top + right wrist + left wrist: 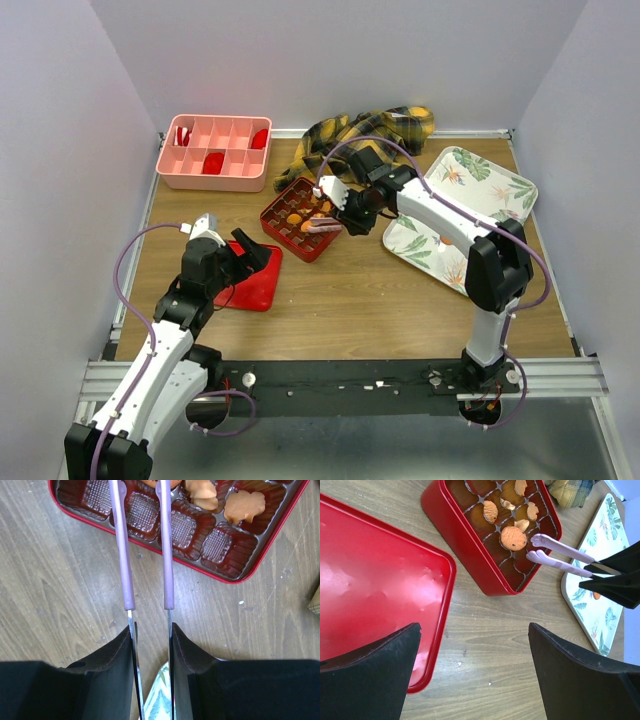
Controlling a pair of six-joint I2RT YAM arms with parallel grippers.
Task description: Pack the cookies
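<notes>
Packing looks well along. In the left wrist view about six cookies lie in the cells of the red gridded box at the top centre. They fill the cells toward the upper right, and the cells along the near wall are bare. At least one job seems left, because a small orange piece that I take for another cookie shows on the floral tray at the right edge, half hidden behind the right arm.

The right gripper is clamped on the metal handles of a pair of lilac-tipped tongs. The tines run parallel with a narrow gap between them. The right wrist view cuts their tips off at the top of the frame. The left wrist view shows the tips just beside the large round cookie with nothing between them.

The left gripper is spread wide and empty above the red lid.

Only the top view takes in the whole table, including the pink organizer at the upper left and the plaid cloth behind the box. At that distance the cookies are only orange specks.
</notes>
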